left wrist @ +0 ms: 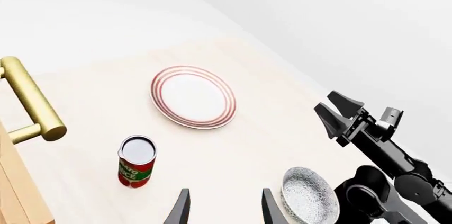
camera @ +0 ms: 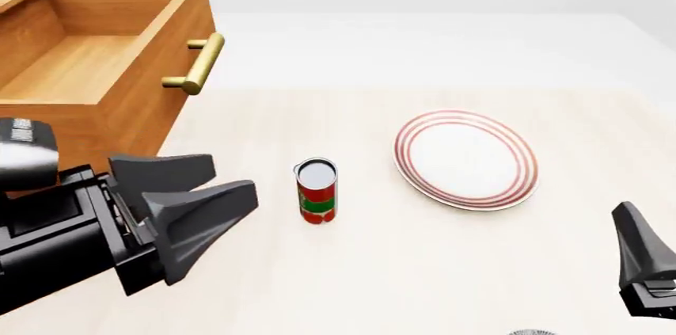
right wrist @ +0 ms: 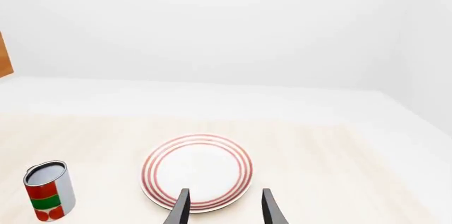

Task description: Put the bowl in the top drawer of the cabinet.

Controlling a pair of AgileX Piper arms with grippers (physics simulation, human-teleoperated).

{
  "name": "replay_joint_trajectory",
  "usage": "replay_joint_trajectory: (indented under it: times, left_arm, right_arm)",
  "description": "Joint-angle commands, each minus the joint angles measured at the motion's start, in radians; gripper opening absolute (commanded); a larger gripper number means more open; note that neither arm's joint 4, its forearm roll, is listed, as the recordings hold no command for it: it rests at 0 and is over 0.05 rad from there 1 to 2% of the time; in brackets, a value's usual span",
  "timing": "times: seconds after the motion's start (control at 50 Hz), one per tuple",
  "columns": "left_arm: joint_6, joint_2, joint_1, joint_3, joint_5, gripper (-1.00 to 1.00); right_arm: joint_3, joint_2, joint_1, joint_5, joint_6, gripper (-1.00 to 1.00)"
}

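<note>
The bowl [left wrist: 309, 195], white with a dense dark lacy pattern, sits on the table in the left wrist view, well to the right of my left gripper [left wrist: 224, 211] and just in front of the right arm. Only a sliver of the bowl [camera: 533, 333] shows at the front view's lower edge. The top drawer [camera: 95, 58] of the cabinet [camera: 127, 125] stands pulled out and looks empty, its brass bar handle [camera: 195, 64] facing the table. My left gripper [camera: 233, 175] hangs open in front of the cabinet. My right gripper [left wrist: 325, 101] is open too, holding nothing.
A flat white plate with red rings [camera: 465, 159] lies right of the middle of the table. A red and green tin can [camera: 316, 191] stands upright between the plate and the cabinet. The right wrist view looks over the plate [right wrist: 198, 171] toward the far table edge.
</note>
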Motion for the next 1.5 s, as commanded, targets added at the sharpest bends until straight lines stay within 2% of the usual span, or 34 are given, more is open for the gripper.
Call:
replay_joint_trajectory:
  times: [0.02, 0.22, 0.24, 0.46, 0.48, 0.5, 0.52, 0.54, 0.62, 0.96, 1.42, 1.44, 1.5]
  left_arm:
    - [-0.037, 0.055, -0.050, -0.001, -0.023, 1.00]
    - [-0.091, 0.090, -0.081, 0.007, -0.044, 1.00]
    - [-0.117, 0.102, -0.093, 0.013, -0.054, 1.00]
    - [-0.149, 0.141, -0.127, 0.014, -0.070, 1.00]
    - [-0.128, 0.313, -0.082, -0.084, -0.137, 1.00]
    - [-0.179, 0.353, -0.133, -0.099, -0.186, 1.00]
    - [-0.163, 0.370, -0.080, -0.109, -0.176, 1.00]
    - [-0.147, 0.394, -0.093, -0.125, -0.175, 1.00]
    - [-0.152, 0.411, -0.102, -0.126, -0.188, 1.00]
    - [-0.276, 0.478, -0.115, -0.115, -0.241, 1.00]
    - [-0.372, 0.623, -0.175, -0.127, -0.328, 1.00]
    - [-0.397, 0.643, -0.182, -0.127, -0.337, 1.00]
    - [-0.407, 0.659, -0.187, -0.128, -0.343, 1.00]
  right_arm:
    - [0.000, 0.000, 0.000, 0.000, 0.000, 1.00]
    - [0.000, 0.000, 0.000, 0.000, 0.000, 1.00]
    - [0.000, 0.000, 0.000, 0.000, 0.000, 1.00]
    - [0.000, 0.000, 0.000, 0.000, 0.000, 1.00]
    - [0.000, 0.000, 0.000, 0.000, 0.000, 1.00]
    - [0.000, 0.000, 0.000, 0.000, 0.000, 1.00]
    - [0.000, 0.000, 0.000, 0.000, 0.000, 1.00]
    - [0.000, 0.000, 0.000, 0.000, 0.000, 1.00]
    - [0.000, 0.000, 0.000, 0.000, 0.000, 1.00]
    - [0.000, 0.000, 0.000, 0.000, 0.000, 1.00]
    - [0.000, 0.000, 0.000, 0.000, 0.000, 1.00]
    - [0.000, 0.000, 0.000, 0.000, 0.000, 1.00]
    - [0.000, 0.000, 0.000, 0.000, 0.000, 1.00]
